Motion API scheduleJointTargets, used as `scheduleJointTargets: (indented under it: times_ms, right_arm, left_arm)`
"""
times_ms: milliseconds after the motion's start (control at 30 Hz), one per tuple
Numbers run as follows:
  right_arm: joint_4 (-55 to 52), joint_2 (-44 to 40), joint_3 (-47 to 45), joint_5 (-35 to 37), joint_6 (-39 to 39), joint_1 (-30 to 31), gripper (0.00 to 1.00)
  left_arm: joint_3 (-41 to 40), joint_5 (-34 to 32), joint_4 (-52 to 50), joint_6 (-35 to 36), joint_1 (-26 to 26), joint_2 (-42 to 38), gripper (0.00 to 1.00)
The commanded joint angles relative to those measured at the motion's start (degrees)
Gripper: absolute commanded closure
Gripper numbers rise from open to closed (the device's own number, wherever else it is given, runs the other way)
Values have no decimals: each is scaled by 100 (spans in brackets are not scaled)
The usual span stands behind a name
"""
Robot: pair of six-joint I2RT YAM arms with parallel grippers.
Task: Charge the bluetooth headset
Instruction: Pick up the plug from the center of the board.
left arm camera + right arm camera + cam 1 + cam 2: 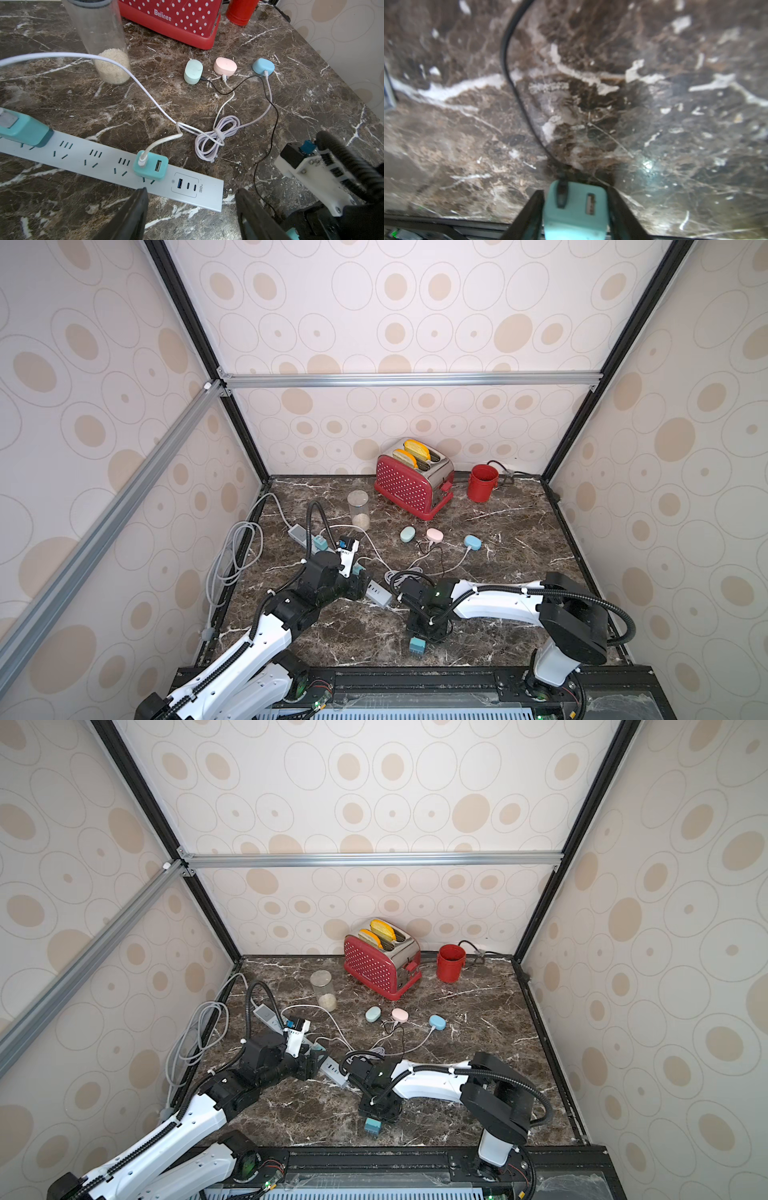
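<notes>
1. At the near edge of the marble tabletop (pixel 519 531), the right gripper (pixel 574 191) pinches a loose teal adapter (pixel 571 220), one finger against each side. A black cable (pixel 508 68) is plugged into the adapter's face.
2. Across the table, that black cable ends in the green earbud case (pixel 193 71). The case lies in front of the red toaster (pixel 411 483), beside a pink case (pixel 225 65) and a blue case (pixel 263 65), each with its own cable.
3. The left gripper (pixel 191 193) hovers empty over the USB end of the white power strip (pixel 209 195), its jaws spread wide.
4. As I judge it, the task is about halfway. The cable is in the case and in the adapter, and the adapter is gripped.
5. What is left is to carry the adapter to the strip and push it into a socket. Several sockets lie free between the plugged adapter (pixel 150 167) and another at the far end (pixel 25 128). Whether the gripped adapter is already off the surface I cannot tell.
6. The surface is dark brown marble with white veins, strewn with cables. A bundled lilac cable (pixel 216 135) lies mid-table and a grey cord (pixel 237 547) loops at the side.
7. At the back stand the toaster with yellow slices in its slots, a red cup (pixel 482 483) and a clear jar (pixel 358 510) with pale grains at its bottom.
8. The room is a small booth: cream wallpaper with beige ovals, framed in black and aluminium bars
</notes>
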Motion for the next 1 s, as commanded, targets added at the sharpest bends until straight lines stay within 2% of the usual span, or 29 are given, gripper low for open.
scheduleJointTargets:
  times_ms: [0, 133, 267, 500, 600, 667, 867, 967]
  right_arm:
    - [-206, -236, 93, 278, -20, -52, 63]
    - [-328, -658, 271, 439, -688, -525, 71]
    - [-526, -969, 713, 614, -1647, -1135, 71]
    - [-138, -1225, 1502, 853, -3175, -2037, 69]
    - [-11, -1138, 1884, 875, -3572, -2174, 68]
    - [98, -1082, 2087, 884, -3759, -2200, 68]
    - [437, -1010, 2381, 812, -4096, -2223, 67]
    - [745, -1077, 2302, 672, -4128, -2220, 66]
  left_arm:
    - [66, -104, 138, -127, 36, 84, 31]
    - [136, -155, 426, -168, 37, 278, 31]
    - [36, 89, 1201, -70, 35, 411, 31]
    - [-264, 1205, 2952, 627, 35, 436, 31]
    - [-186, 1822, 3345, 1030, 23, 613, 30]
    - [-99, 2003, 3485, 1153, 11, 713, 29]
    - [349, 2421, 3785, 860, -7, 1291, 27]
    - [383, 2512, 4267, 553, -25, 1505, 27]
